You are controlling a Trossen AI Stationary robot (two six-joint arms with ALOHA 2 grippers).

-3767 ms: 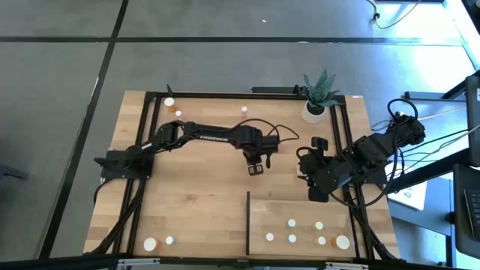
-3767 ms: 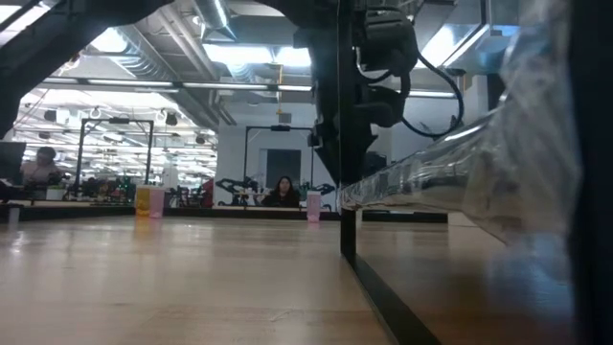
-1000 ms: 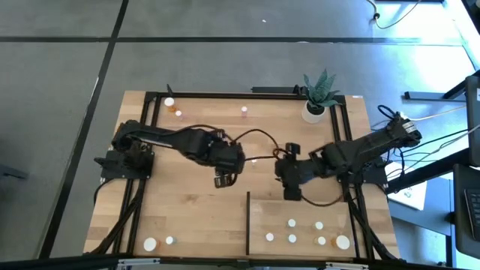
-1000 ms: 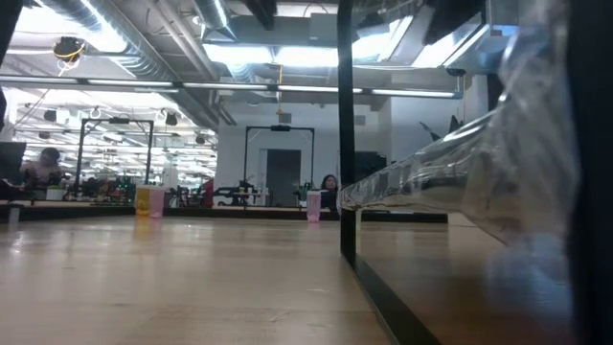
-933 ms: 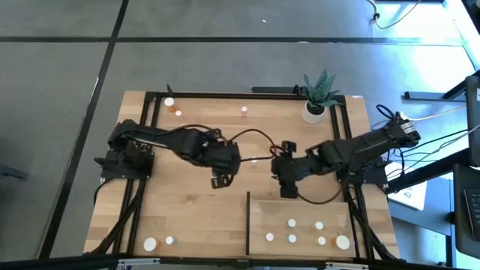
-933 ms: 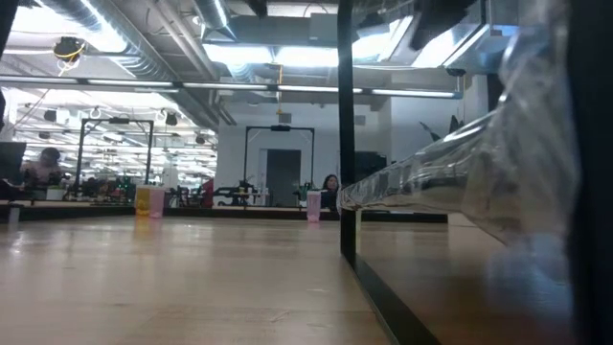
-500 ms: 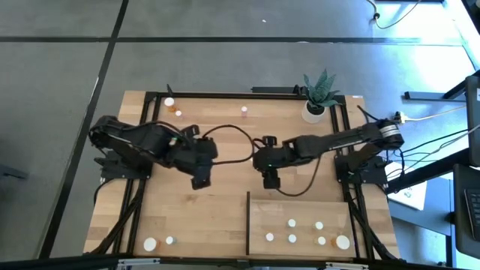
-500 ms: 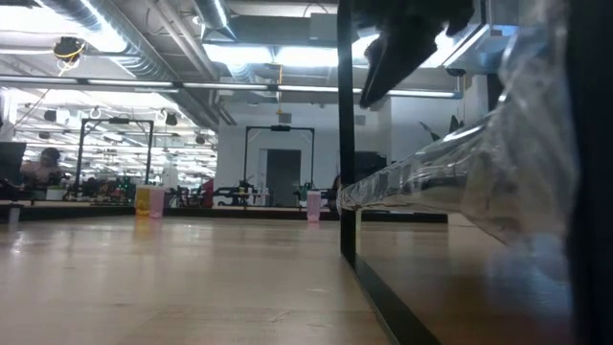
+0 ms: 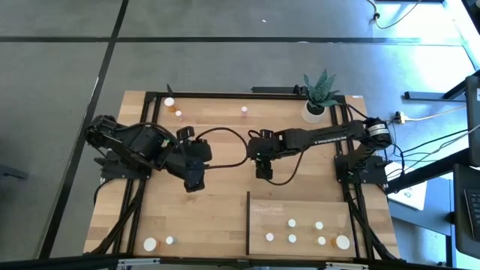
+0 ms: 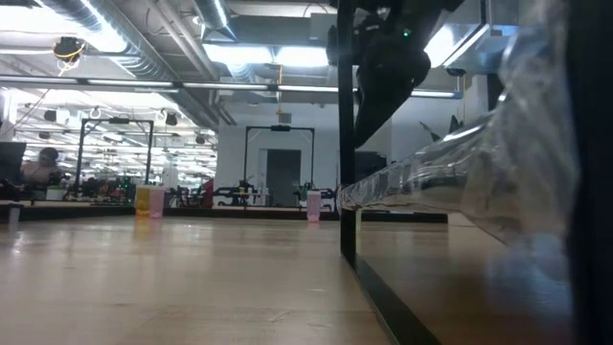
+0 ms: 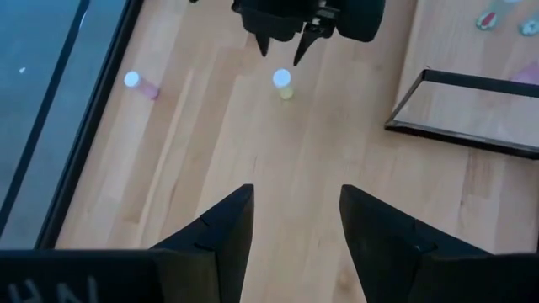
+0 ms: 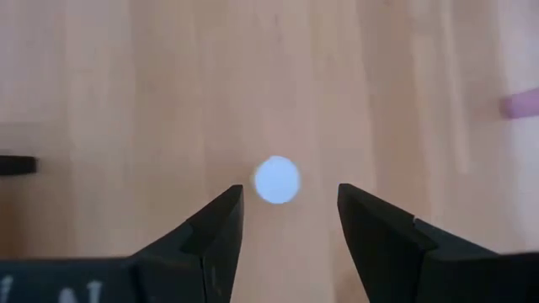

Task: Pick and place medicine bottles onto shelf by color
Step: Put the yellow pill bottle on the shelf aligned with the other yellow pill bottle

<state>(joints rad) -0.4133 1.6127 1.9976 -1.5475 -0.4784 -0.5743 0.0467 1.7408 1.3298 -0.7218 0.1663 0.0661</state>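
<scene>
Right wrist view shows our right gripper (image 12: pixel 285 220) with its two fingers spread and nothing between them, hanging above a small bottle (image 12: pixel 276 180) whose white cap sits just ahead of the fingertips, in line with the gap. We see the same bottle (image 11: pixel 282 83) from our left wrist camera: a yellowish body under a white cap, standing on the table (image 11: pixel 278 177) right below the right gripper (image 11: pixel 285 50), apart from its tips. A pink bottle (image 11: pixel 140 84) lies well off to one side of it, near the table's edge.

From the high view, our right gripper (image 9: pixel 263 172) reaches out over the middle of the table, and our left gripper (image 9: pixel 193 183) waits close by on its left, also spread and holding nothing. The shelf (image 9: pixel 300 229) lies beyond the right gripper toward the near edge of the table, its dark upright edge (image 9: pixel 247 223) on the side nearest the left gripper. Six white-capped bottles (image 9: pixel 292 223) stand on the shelf, well apart from either gripper. Two more bottles (image 9: pixel 151 244) sit at the near left corner, and three others (image 9: pixel 169 102) along the far edge beyond both grippers.

A potted plant (image 9: pixel 318 94) stands at the far right corner.
</scene>
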